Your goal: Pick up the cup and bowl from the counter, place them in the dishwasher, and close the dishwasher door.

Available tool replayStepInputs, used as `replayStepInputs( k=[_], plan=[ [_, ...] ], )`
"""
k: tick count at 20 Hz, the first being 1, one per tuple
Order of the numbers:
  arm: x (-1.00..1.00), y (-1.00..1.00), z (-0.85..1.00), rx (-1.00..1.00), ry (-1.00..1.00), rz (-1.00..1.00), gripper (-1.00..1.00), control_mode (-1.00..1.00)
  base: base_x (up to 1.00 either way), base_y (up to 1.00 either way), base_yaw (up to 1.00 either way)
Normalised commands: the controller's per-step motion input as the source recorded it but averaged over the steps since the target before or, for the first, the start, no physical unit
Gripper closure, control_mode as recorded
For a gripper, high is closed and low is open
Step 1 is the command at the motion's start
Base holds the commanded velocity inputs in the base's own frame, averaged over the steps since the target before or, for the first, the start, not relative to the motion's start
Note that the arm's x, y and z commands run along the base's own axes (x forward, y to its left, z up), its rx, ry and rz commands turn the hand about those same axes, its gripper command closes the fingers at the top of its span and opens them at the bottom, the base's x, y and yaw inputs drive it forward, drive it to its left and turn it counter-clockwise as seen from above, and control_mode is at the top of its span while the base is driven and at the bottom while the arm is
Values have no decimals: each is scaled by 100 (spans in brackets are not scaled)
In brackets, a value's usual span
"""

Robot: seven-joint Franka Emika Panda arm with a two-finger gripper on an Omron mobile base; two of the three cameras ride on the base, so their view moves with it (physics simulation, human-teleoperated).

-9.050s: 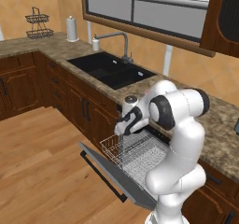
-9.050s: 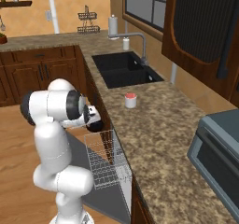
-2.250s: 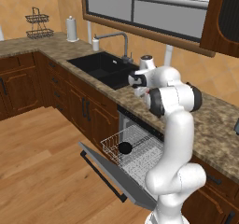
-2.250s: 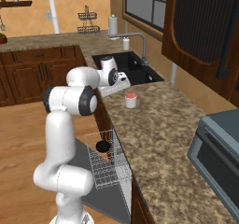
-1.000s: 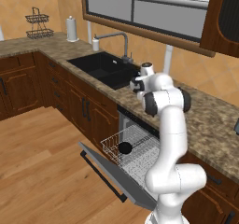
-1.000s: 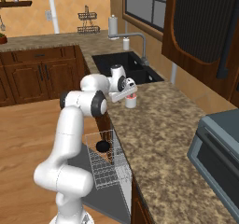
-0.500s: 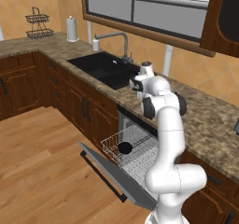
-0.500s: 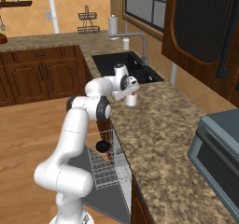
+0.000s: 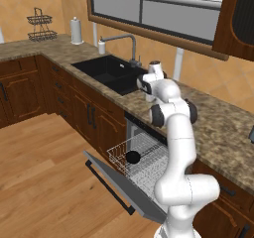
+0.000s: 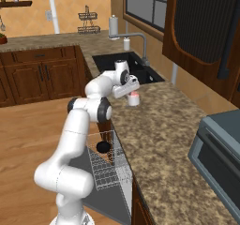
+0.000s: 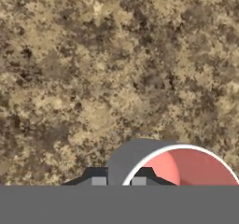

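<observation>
1. Resting in the wire rack of the open dishwasher (image 9: pixel 144 155), the bowl (image 9: pixel 132 156) is already stowed.
2. The hand (image 11: pixel 119 181), fingers narrowed on the rim of the cup (image 10: pixel 134 98), grips it on the worktop (image 10: pixel 164 139).
3. Remaining: carrying the cup over, then shutting the dishwasher door (image 9: pixel 116 185).
</observation>
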Motion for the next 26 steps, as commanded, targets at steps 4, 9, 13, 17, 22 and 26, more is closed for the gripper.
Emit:
replayStepInputs(
  k=[4, 9, 13, 17, 22, 26],
  plan=[
    [-83, 0, -2, 3, 0, 0, 100, -100, 0, 0, 0],
    [-100, 5, -1, 3, 0, 0, 100, -100, 0, 0, 0],
    [-100, 40, -2, 0, -17, 0, 100, -100, 0, 0, 0],
    [-100, 68, -12, 0, -29, 0, 100, -100, 0, 0, 0],
    [-100, 54, -7, 0, -23, 0, 100, -100, 0, 0, 0],
    [-100, 33, -16, 0, -7, -2, 100, -100, 0, 0, 0]
  ],
)
